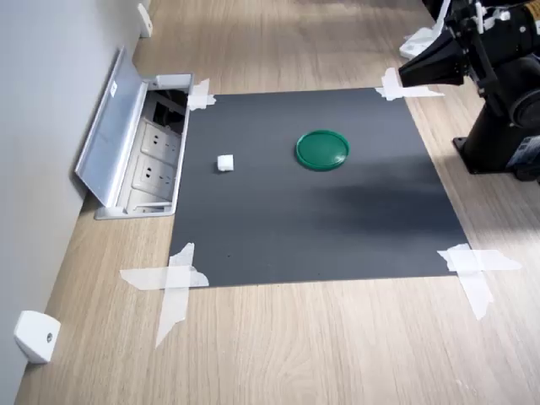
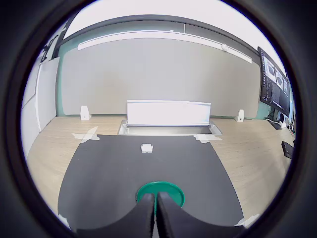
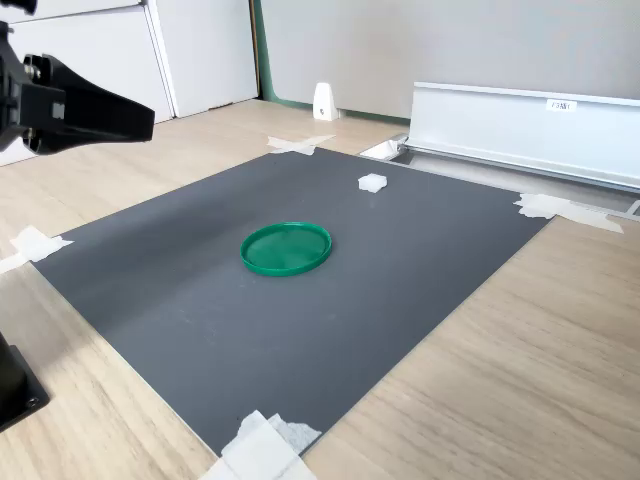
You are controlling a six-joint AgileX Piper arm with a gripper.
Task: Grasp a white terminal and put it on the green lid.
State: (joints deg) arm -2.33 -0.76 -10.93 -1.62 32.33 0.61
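Sitting on the dark grey square mat (image 1: 312, 211), the tiny white plastic cube-like terminal (image 1: 225, 164) is showing you a blocky, slightly uneven outline with a bright matte surface, and it is lying well apart from the flat round dark-green plastic lid (image 1: 322, 149), toward the first exterior view's left and near the mat edge beside the open silver floor socket box (image 1: 139, 148). You are seeing the lid's raised rim clearly in the second exterior view, and nothing is resting on it. The black gripper (image 2: 154, 208) is hanging above the wooden table (image 1: 321, 346) off the mat's far right corner in the first exterior view, away from both objects. In the wrist view its two dark fingers are pressing together with no gap, gripping nothing. White tape strips (image 1: 173, 283) are holding the mat's corners down.
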